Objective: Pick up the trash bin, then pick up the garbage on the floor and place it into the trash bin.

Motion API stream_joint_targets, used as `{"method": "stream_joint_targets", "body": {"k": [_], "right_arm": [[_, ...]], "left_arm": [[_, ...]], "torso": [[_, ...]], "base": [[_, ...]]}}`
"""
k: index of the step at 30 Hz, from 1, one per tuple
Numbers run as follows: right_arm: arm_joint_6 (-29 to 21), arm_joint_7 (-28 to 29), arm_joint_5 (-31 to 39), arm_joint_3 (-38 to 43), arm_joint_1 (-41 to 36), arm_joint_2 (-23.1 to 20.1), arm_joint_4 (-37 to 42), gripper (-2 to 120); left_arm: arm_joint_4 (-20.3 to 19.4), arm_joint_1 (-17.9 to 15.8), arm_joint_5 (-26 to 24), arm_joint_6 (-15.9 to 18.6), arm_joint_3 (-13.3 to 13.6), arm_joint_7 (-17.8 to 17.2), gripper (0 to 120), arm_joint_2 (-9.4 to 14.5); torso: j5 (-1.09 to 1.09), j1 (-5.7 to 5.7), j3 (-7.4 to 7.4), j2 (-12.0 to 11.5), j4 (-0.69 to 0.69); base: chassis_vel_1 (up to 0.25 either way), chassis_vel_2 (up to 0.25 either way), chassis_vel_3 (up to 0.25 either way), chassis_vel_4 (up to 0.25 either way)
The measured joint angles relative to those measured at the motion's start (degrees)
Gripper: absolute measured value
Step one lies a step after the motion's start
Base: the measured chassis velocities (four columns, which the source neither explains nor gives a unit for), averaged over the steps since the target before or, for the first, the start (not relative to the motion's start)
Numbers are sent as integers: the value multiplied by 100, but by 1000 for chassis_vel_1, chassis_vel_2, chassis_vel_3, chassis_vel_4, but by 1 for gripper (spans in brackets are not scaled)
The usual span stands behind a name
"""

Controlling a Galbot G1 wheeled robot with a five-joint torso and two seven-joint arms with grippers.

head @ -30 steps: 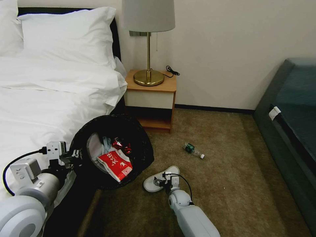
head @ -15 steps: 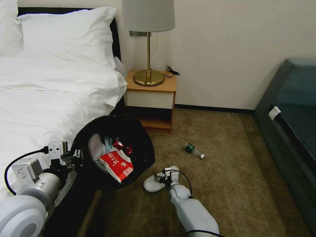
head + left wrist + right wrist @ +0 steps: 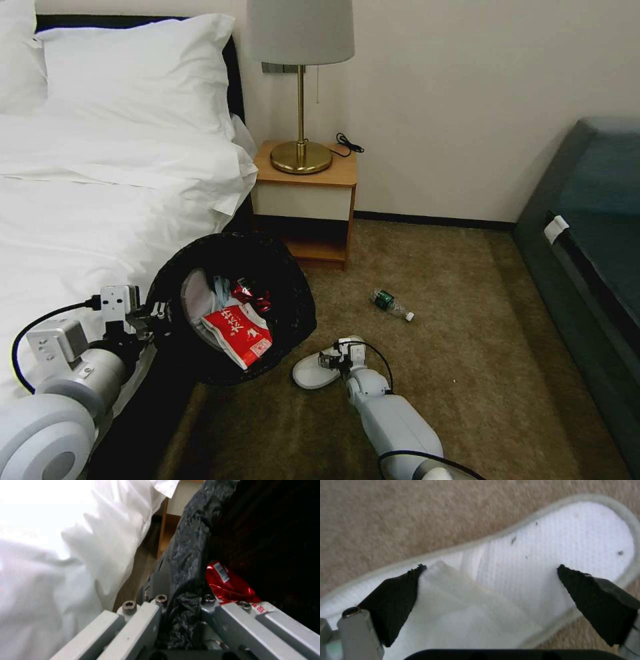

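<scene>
On the brown carpet (image 3: 467, 373) lie a white slipper (image 3: 313, 372) and, well apart, a green bottle (image 3: 390, 304).

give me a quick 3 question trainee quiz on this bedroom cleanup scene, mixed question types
1. True or false: the left tool is shut on the trash bin rim.
2. Multiple choice: the right tool is open over which item? A) green bottle B) white slipper C) red wrapper
3. Short answer: where is the green bottle lying?

Key
1. True; its fingers clamp the bag-lined rim.
2. B, the white slipper on the carpet.
3. On the carpet, between the nightstand and the dark sofa, apart from the slipper.
</scene>
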Motion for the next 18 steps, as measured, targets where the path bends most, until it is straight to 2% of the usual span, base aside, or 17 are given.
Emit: {"method": "stream_joint_targets", "body": {"k": [18], "right_arm": [[-93,30,244,27,139,-3,-153,100]], "left_arm": [[0,-30,51,0,31,32,1,-16]], "torso": [[0,0,0,0,0]], "base": [[0,0,0,0]]}}
